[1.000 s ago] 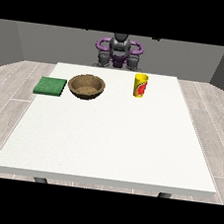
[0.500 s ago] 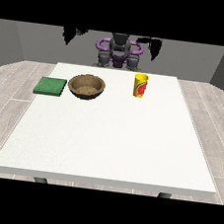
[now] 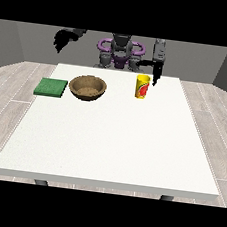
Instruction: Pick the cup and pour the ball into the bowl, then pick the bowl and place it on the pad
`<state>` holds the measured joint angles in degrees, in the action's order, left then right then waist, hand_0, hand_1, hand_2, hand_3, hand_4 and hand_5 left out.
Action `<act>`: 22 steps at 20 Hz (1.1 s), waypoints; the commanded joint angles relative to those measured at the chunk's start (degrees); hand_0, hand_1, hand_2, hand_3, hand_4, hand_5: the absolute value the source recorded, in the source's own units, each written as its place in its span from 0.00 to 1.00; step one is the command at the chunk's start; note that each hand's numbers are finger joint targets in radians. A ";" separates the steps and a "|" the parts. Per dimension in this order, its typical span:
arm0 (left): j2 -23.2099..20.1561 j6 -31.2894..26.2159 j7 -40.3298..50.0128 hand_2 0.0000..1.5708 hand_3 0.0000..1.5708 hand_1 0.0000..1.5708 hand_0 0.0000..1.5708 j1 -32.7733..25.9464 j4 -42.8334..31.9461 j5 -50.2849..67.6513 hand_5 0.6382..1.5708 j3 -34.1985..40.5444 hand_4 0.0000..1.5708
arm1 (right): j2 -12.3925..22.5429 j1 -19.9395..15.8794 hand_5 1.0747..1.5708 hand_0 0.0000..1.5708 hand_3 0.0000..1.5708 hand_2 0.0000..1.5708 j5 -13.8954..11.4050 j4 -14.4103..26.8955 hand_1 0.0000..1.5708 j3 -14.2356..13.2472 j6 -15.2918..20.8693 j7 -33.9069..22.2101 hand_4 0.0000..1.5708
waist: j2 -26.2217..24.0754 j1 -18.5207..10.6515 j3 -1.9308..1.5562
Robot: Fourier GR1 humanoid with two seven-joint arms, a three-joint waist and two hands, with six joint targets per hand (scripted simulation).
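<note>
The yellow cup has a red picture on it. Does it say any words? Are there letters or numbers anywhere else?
Yellow cup: it carries a red mark, but it is too small to read as letters.
Wooden bowl: no text.
Green pad: no text.
White table: no text.
So nothing here can be read.

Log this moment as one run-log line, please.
phase: reach | hand at view's right: beside cup | bowl: untouched | pad: bare

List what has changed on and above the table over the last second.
Both arms came down into view from the top edge. The robot hand at the view's right came down beside the yellow cup with the red label, not holding it. The robot hand at the view's left came down and outward. Cup, brown wooden bowl and green square pad stayed put.
</note>
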<state>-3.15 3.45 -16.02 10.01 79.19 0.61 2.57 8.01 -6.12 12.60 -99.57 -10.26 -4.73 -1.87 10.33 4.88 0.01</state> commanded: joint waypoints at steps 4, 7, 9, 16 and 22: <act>-0.22 -0.82 -10.33 0.00 0.00 0.00 0.00 3.86 -14.96 -0.41 0.86 2.79 0.07 | 4.32 -1.21 0.98 0.00 0.00 0.00 4.07 7.38 0.00 -5.35 -5.29 3.38 0.42 | 0.41 0.69 0.00; -1.04 -0.04 -10.93 0.00 0.00 0.00 0.00 8.01 -22.50 0.04 0.84 5.30 0.11 | 3.92 -0.24 0.98 0.00 0.00 0.00 3.48 4.40 0.00 -3.21 -5.00 -0.44 0.42 | -2.36 2.36 0.01; 0.28 -1.15 -13.26 0.00 0.00 0.00 0.00 7.90 -25.52 -1.04 0.84 3.10 0.13 | 3.91 -2.71 0.98 0.00 0.00 0.00 2.31 9.51 0.00 -4.23 -3.49 0.89 0.43 | -2.15 -0.25 0.00; -0.64 0.35 -21.68 0.00 0.00 0.00 0.00 13.48 -37.31 0.87 0.98 8.05 0.56 | 4.47 -2.49 0.99 0.00 0.00 0.00 2.14 10.12 0.00 -5.07 -5.24 5.62 0.43 | 0.67 2.22 0.01; -2.40 11.19 -27.75 1.00 1.00 0.81 0.81 14.11 -43.03 -4.26 0.91 9.38 0.85 | 8.25 -4.08 0.99 0.00 0.05 0.00 9.19 4.06 0.00 -6.78 -9.80 -0.20 0.41 | 4.25 8.28 0.05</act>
<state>-4.05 11.40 -41.99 21.45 42.13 -2.95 9.83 14.51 -9.56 18.65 -92.77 -16.00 -12.59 0.11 12.25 9.89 -0.23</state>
